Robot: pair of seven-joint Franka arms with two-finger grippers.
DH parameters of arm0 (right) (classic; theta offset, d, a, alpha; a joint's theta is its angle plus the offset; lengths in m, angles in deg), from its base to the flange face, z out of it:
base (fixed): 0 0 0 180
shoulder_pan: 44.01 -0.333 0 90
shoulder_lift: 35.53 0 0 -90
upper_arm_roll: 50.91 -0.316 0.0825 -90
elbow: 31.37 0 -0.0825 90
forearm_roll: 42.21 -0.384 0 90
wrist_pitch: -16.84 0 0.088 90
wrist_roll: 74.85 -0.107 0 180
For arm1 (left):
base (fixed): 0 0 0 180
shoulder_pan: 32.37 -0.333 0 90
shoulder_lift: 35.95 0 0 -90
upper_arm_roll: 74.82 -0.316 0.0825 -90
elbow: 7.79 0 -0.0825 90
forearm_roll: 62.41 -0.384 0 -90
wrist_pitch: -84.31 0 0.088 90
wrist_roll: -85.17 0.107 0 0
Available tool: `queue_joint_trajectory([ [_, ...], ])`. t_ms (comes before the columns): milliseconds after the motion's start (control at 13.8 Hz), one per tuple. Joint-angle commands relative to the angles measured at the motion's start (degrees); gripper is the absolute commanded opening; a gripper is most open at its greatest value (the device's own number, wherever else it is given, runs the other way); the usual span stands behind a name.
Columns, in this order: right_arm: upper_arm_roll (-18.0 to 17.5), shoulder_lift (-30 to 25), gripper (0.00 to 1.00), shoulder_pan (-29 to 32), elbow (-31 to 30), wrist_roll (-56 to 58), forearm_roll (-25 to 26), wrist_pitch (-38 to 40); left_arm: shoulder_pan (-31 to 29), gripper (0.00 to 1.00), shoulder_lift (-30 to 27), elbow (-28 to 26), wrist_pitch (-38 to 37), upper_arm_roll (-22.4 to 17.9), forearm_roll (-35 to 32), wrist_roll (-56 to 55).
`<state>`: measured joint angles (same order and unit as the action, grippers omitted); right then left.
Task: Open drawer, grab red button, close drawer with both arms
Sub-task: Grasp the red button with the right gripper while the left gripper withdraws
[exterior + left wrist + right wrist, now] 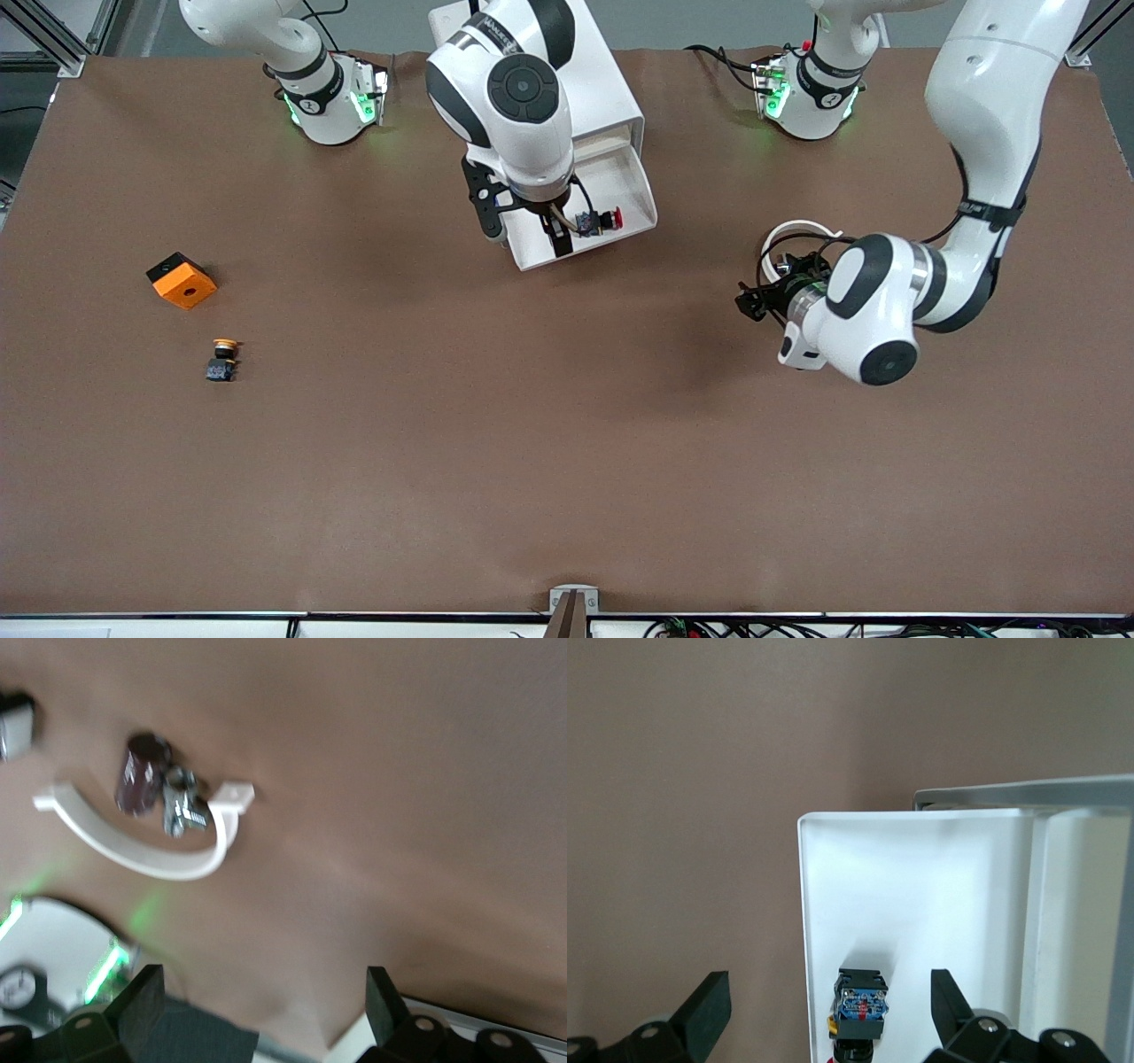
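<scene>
The drawer (625, 177) stands pulled out of the white cabinet (611, 89) toward the front camera. In its tray lies the button (602, 219), red cap toward the left arm's end; in the right wrist view its black-and-blue body (861, 1003) shows. My right gripper (527, 232) (828, 1005) hangs open over the drawer's side wall (804, 904). One finger is over the table, the other over the tray, and the button lies between them untouched. My left gripper (751, 303) (261, 1001) is open and empty, well above the table toward the left arm's end.
A white half ring (797, 232) (168, 859) lies by the left gripper, with a dark cylinder (142, 771) and a metal piece (182, 806) inside it. An orange cube (182, 279) and a yellow-capped button (222, 359) sit toward the right arm's end.
</scene>
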<state>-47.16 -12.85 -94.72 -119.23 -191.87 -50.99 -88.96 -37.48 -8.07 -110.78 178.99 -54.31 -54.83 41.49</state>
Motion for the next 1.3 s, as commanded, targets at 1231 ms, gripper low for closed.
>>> queue_joint_trajectory([
  [1231, 0.65, 8.96, 0.91, -5.98, 1.91, -6.20, 0.60, -6.35, -11.24, 1.00, -24.45, -8.73, 13.96, -0.47, -5.82, 43.40],
])
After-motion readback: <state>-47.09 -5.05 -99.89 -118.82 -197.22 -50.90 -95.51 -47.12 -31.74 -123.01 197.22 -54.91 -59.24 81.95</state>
